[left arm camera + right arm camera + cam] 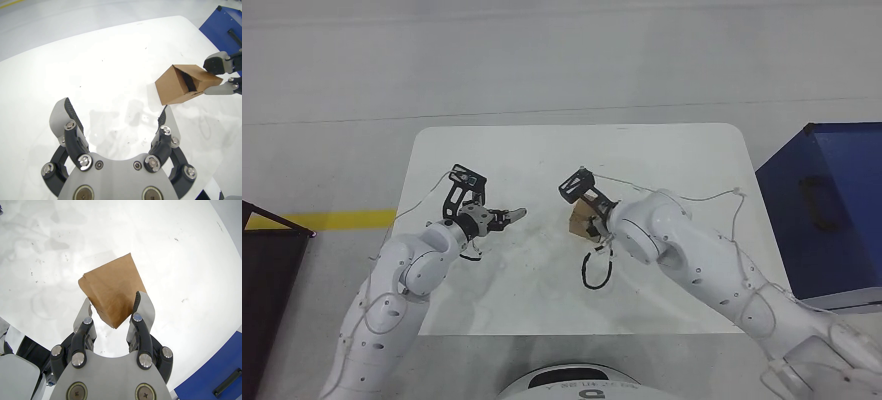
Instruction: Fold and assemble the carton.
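Brown cardboard, already standing as a box: the carton (pixel 177 89) is clamped at one end between the fingers of the right gripper (pixel 113 298), tilted over the white table (pixel 94 56). Whether its low corner touches the top I cannot tell. The left gripper (pixel 115 106) hangs spread wide and empty, the carton ahead of its fingertips and off to one side, apart from them. By my reckoning the folding is mostly done: the walls are up and squared. What looks left is one end, where a flap gapes. That dark slit shows from the left wrist camera. The right wrist camera, behind the box, meets a plain closed panel, and from above the arm covers most of the box.
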You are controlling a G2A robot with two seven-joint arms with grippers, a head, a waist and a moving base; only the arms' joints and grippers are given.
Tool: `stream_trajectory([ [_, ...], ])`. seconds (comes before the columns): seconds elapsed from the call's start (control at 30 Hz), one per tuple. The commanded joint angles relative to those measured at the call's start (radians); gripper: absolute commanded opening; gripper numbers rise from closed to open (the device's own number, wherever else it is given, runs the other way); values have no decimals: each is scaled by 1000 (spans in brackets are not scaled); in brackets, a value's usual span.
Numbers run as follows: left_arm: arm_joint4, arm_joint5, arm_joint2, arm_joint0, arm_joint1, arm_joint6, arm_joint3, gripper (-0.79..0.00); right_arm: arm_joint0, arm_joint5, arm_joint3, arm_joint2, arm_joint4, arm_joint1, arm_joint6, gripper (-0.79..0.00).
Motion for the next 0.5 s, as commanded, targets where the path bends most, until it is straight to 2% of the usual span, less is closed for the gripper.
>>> stream_trajectory([
  [0.0, 0, -2, 4, -3, 0, 4, 5, 0, 4, 21, 9, -14, -27, -7, 4, -431],
  [0.17, 0, -4, 11, -4, -1, 16, 17, 0, 11, 76, 11, -48, -81, -26, -1, -505],
  [0.23, 1, -7, 18, -5, -1, 20, 22, 0, 11, 98, 8, -59, -115, -33, -10, -573],
  [0.3, 0, -10, 25, -7, -2, 23, 28, 0, 8, 115, 3, -69, -141, -40, -18, -570],
  [0.4, -2, -17, 36, -13, -3, 27, 36, 0, 0, 150, -11, -68, -150, -49, -33, -486],
  [0.47, -5, -24, 42, -19, -3, 30, 46, 0, -14, 172, -37, -50, -89, -57, -58, -354],
])
